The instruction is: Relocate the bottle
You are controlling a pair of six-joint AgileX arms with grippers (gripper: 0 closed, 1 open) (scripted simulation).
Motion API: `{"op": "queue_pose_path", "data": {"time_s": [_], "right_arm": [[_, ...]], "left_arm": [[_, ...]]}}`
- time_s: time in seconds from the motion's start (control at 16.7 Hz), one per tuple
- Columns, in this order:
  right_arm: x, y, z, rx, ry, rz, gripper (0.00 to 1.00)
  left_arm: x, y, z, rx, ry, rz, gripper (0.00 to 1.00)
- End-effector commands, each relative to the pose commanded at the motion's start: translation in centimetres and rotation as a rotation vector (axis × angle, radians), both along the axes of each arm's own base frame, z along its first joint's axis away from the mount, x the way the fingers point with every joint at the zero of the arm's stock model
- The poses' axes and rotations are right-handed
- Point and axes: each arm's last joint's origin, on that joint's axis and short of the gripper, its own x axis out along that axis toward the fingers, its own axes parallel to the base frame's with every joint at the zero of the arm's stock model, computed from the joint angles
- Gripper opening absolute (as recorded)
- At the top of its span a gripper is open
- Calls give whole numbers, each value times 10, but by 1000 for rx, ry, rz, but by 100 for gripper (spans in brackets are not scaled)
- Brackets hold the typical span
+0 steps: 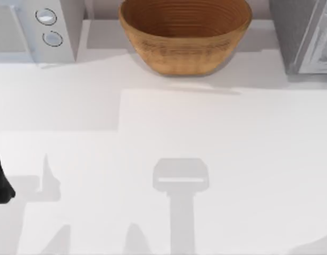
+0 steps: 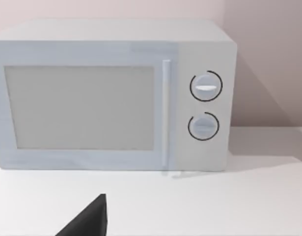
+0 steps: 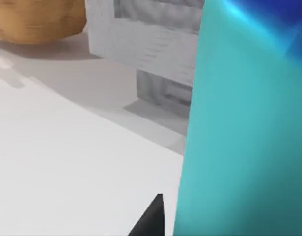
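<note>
White bench [image 1: 216, 159], basket [image 1: 184, 34] at far edge; bottle [image 3: 244, 137] right against right tool [image 3: 151, 219], can't tell if clamped.

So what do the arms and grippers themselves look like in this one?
Little of them is in frame. The left arm is a matte black, tapering shape at the top view's left edge. The left wrist view catches a black, wedge-shaped fingertip, and the right wrist view a similar black, pointed fingertip. No cables or markings are visible.

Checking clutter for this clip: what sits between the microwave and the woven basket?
Nothing; in the top view bare table separates the microwave from the woven basket.
</note>
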Motion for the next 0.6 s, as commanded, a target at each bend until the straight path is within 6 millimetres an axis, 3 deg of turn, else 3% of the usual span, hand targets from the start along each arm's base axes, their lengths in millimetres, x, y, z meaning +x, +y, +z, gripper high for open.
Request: {"op": "queue_pose_path", "data": {"time_s": [0.24, 0.6], "right_arm": [[0, 0, 0, 0, 0, 0, 98], [0, 0, 0, 0, 0, 0, 100]], "left_arm": [[0, 0, 0, 0, 0, 0, 100], [0, 0, 0, 0, 0, 0, 100]]}}
